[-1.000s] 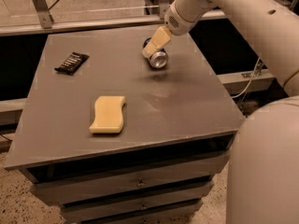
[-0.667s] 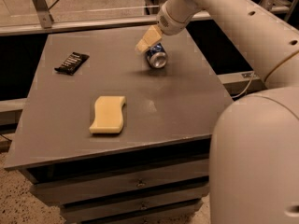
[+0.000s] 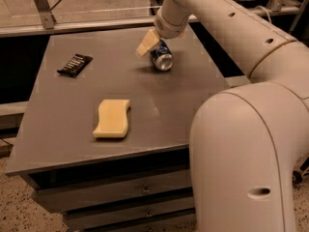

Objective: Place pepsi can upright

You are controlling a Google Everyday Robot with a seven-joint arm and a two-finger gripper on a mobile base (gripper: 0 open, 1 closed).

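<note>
Since a second ago the gripper (image 3: 148, 44) has slid from above the can to its upper left side, and the robot's bulky pale arm (image 3: 241, 144) has swung in to fill the right foreground, while the can itself has stayed put. Standing here, I see a flat grey table top (image 3: 63, 129) with shallow drawers (image 3: 145, 190) under its front edge, set on a speckled floor (image 3: 14, 197). A metal rail (image 3: 72, 25) runs along behind the far edge, with dark space below it. The pepsi can (image 3: 161, 57) lies on its side near the far middle of the table, tilted so its silver end faces the front right. The gripper is low over the table, touching or just beside the can's upper left end, with the arm reaching down to it from the upper right. From this angle I cannot tell whether the gripper is open or closed on the can. A black snack wrapper (image 3: 75, 65) lies flat well apart to the left, near the far left part of the table. A pale yellow wavy sponge (image 3: 112, 118) lies flat nearer the front, left of centre, well apart from the can. The arm's large near segment hides the table's right front corner.
</note>
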